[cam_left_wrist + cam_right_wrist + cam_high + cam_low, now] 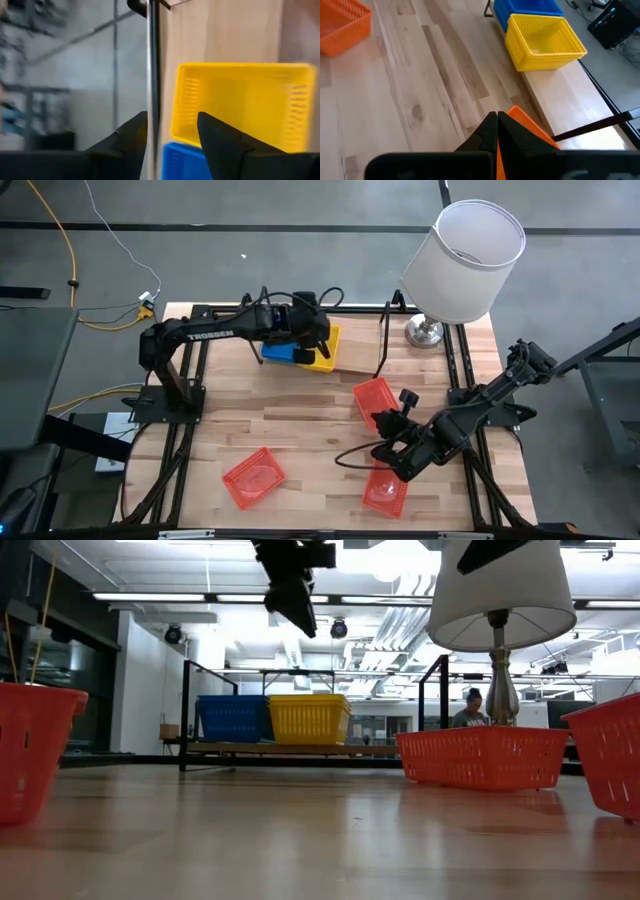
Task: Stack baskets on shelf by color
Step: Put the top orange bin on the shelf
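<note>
A blue basket (pixel 232 718) and a yellow basket (pixel 308 718) stand side by side on the shelf (pixel 300 748), toward its left end. My left gripper (pixel 172 117) hovers open above them (pixel 315 338), beside the shelf's black wire upright (pixel 153 50). Three orange-red baskets rest on the tabletop: one mid-right (pixel 372 395), one near left (pixel 253 477), and one near right (pixel 385 492) under my right arm. My right gripper (pixel 497 116) is shut and raised over the near edge of the mid-right basket (pixel 525 127).
A table lamp with a white shade (pixel 465 255) stands at the table's far right corner, just past the shelf's right end. The right part of the shelf board (pixel 580 85) is bare. Bare tabletop (pixel 300 415) lies between the shelf and the near baskets.
</note>
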